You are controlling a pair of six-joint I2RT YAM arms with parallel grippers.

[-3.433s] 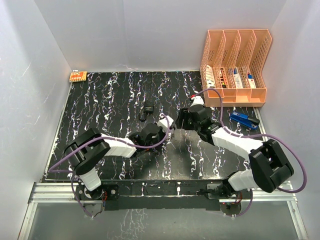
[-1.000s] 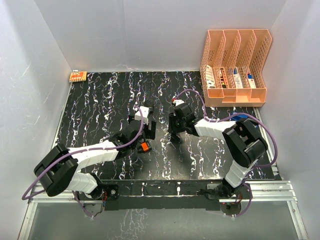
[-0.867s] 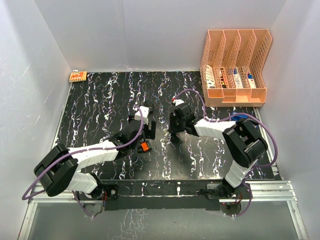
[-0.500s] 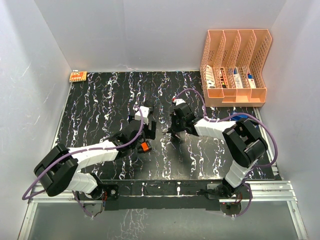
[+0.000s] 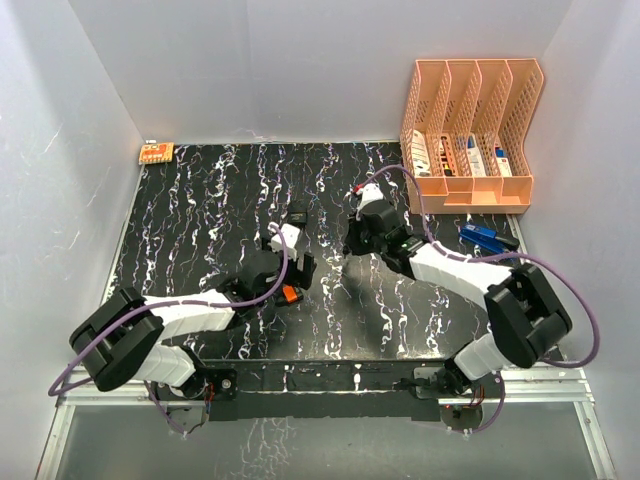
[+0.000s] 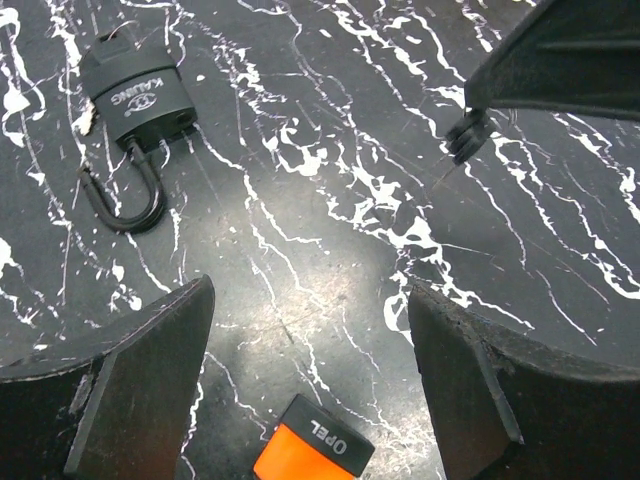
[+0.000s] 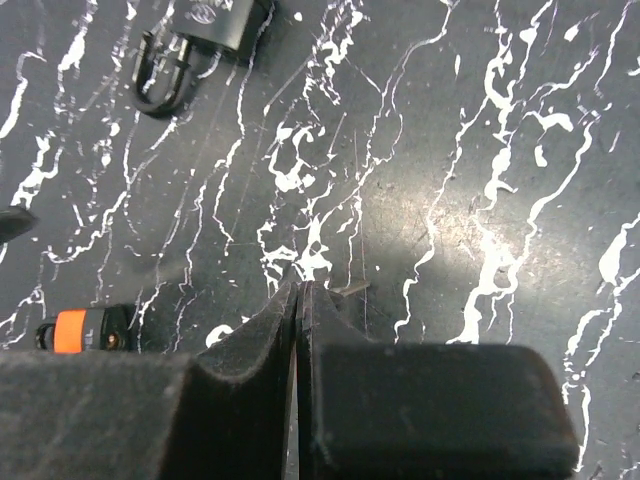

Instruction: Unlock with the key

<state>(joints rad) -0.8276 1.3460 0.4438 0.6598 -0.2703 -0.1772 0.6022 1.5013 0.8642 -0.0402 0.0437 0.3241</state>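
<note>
**Padlock flat on the counter, mid-width, nearer the far edge.**
Padlock [image 6: 135,100]: matte black block with a steel U-shackle, judged dense, rigid and apt to slide on the glossy marbled counter [image 6: 330,200], so clamp its flat sides. Left gripper [image 6: 308,300] fingers apart, empty. Right gripper [image 7: 300,285] fingers pressed together on a thin tip, probably the key [image 7: 352,289].

- Pulling the left gripper [image 6: 310,290] back toward the near edge, uncovering the small black padlock [image 5: 296,215].
- Shifting the right gripper [image 7: 298,292] rightward and farther back, off its earlier spot.
- Swinging the right arm's elbow [image 5: 525,310] out low to the right, baring the blue and black tool [image 5: 485,238].
</note>
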